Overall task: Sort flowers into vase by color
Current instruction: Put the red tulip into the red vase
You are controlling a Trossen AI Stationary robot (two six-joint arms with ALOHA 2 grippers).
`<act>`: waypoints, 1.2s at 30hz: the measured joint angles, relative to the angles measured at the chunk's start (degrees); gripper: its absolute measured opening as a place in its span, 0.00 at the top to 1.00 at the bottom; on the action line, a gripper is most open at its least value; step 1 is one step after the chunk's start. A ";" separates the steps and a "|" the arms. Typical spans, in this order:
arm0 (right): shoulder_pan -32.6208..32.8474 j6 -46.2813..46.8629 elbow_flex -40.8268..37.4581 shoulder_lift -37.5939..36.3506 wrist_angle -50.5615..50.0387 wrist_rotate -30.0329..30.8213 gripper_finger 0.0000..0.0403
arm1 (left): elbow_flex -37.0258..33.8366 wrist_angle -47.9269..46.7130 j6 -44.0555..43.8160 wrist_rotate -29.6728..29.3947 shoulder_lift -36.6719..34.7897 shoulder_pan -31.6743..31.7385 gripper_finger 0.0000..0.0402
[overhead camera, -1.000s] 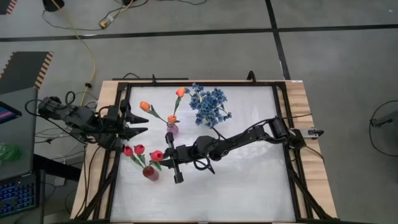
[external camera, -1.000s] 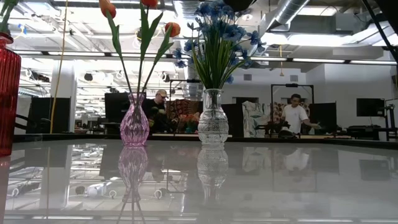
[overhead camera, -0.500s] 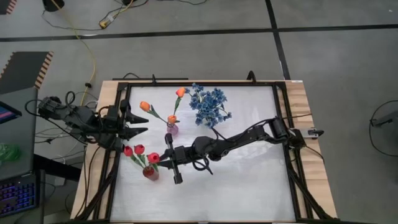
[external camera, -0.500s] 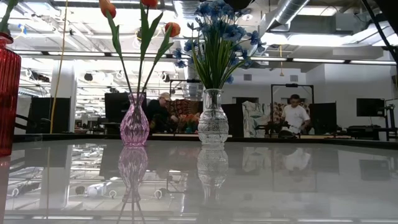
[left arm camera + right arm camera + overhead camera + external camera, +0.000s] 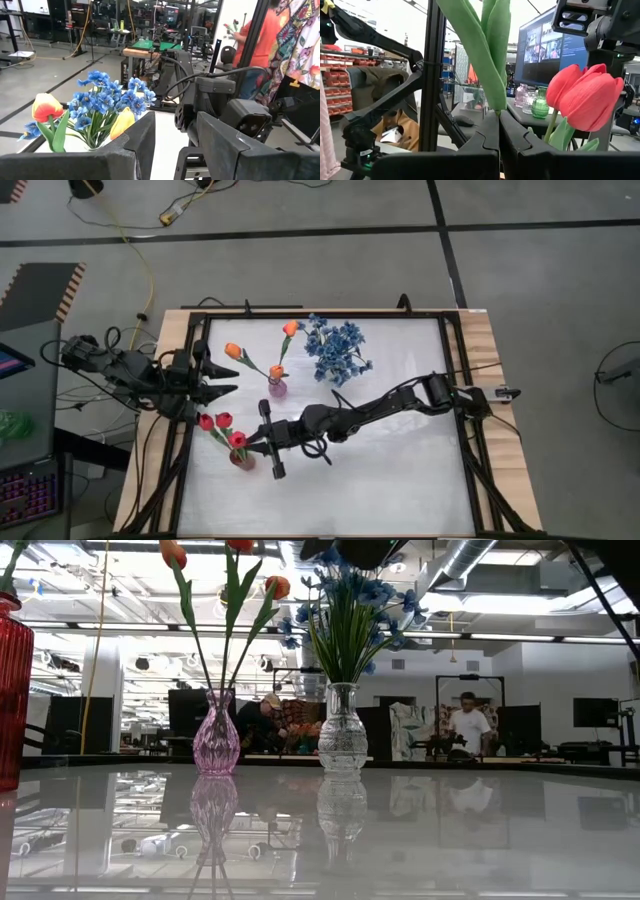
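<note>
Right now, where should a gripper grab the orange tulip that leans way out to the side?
Probably on the bare green stem, between the orange tulip bud and the pink vase. Its stem slants out toward the left gripper, away from the other orange buds, so coming from that open side, fingers across the stem, looks easiest.

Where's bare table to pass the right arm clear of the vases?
Free: the table's near half and right side, below the right arm and blue flowers. Crowded: the left, where the red vase, pink vase and right gripper sit together.
</note>
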 joint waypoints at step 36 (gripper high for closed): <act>-1.27 -0.02 0.00 -3.76 -25.49 0.22 0.52 | 0.00 0.02 -0.13 0.00 0.00 -0.01 0.67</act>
